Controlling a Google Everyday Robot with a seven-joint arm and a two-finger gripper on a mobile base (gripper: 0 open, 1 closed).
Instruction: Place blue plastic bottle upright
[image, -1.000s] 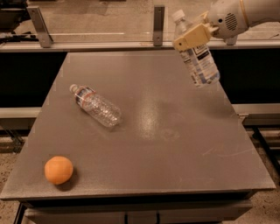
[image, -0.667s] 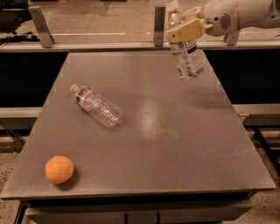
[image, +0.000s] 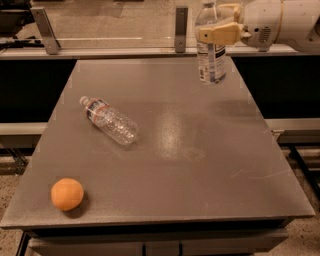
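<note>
The clear bluish plastic bottle with a white label (image: 210, 62) is upright over the far right part of the grey table (image: 165, 190). The white tool (image: 214, 29), reaching in from the right, grips its upper body from the side.

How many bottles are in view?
2: the blue plastic bottle upright in the gripper at the far edge of the table, and a clear ribbed bottle lying left of centre.
</note>
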